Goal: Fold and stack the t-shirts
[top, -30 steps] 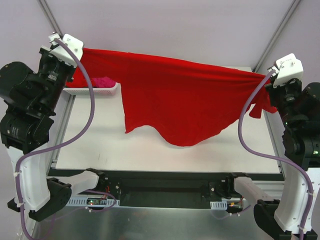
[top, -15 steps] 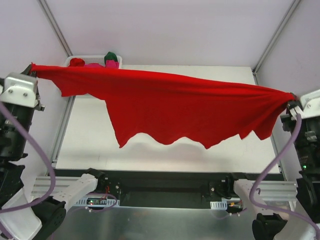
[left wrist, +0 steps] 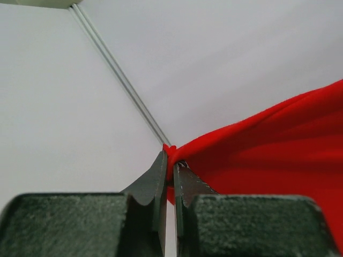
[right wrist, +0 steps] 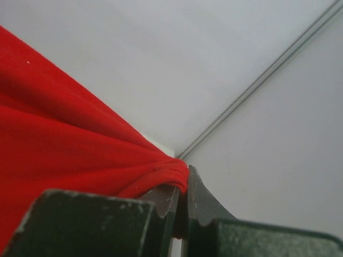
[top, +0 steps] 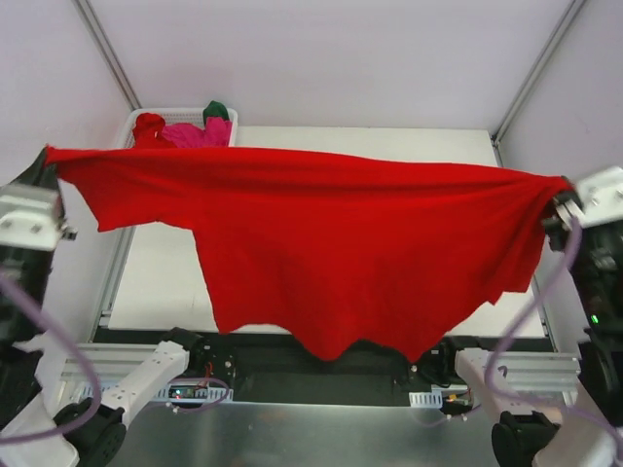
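Left gripper (left wrist: pixel 172 162) and right gripper (right wrist: pixel 184 179): both pinched tight on opposite corners of red t-shirt (top: pixel 341 243), stretched wide in mid-air above table (top: pixel 389 138). More t-shirts (top: pixel 185 133) heaped in basket (top: pixel 175 110), far left.

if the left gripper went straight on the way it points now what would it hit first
Past the red t-shirt pinched in the left gripper, likely the white wall by its grey corner strip; distance unclear.
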You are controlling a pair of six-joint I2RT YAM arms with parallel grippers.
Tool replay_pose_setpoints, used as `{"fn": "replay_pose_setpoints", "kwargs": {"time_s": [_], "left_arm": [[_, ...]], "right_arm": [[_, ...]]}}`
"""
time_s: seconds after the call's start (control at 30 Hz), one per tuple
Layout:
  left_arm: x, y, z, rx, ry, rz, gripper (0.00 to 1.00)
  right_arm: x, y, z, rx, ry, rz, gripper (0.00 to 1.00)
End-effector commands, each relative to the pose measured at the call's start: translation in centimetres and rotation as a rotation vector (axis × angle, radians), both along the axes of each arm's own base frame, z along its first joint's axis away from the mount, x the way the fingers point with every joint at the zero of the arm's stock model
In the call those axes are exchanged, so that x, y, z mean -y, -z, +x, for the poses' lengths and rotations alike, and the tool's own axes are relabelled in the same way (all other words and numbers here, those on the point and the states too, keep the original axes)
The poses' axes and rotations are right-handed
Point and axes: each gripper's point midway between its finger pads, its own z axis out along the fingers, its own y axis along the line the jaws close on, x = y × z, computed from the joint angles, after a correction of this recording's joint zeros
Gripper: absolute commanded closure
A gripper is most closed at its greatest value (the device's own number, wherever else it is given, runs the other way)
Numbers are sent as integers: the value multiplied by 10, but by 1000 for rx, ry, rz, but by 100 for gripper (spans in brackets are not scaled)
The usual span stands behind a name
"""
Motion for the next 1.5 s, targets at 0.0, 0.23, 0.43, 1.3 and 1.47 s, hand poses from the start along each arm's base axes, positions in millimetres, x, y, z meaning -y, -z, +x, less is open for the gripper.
{"fn": "replay_pose_setpoints", "kwargs": {"time_s": [0.0, 0.23, 0.43, 1.3, 1.47], "left_arm": [[12, 39, 103, -190, -132, 75, 100], [84, 248, 294, -704, -50, 215, 100], [115, 344, 391, -907, -31, 283, 93], [181, 470, 55, -1687, 603, -7, 1], [188, 472, 18, -1829, 713, 237, 1]], "right_arm": [[26, 78, 105, -327, 160, -81, 99], [27, 222, 222, -732, 169, -122, 99], [42, 297, 284, -899, 240, -171, 96], [16, 231, 162, -806, 150, -16, 4], [7, 235, 159, -826, 126, -41, 4]]}}
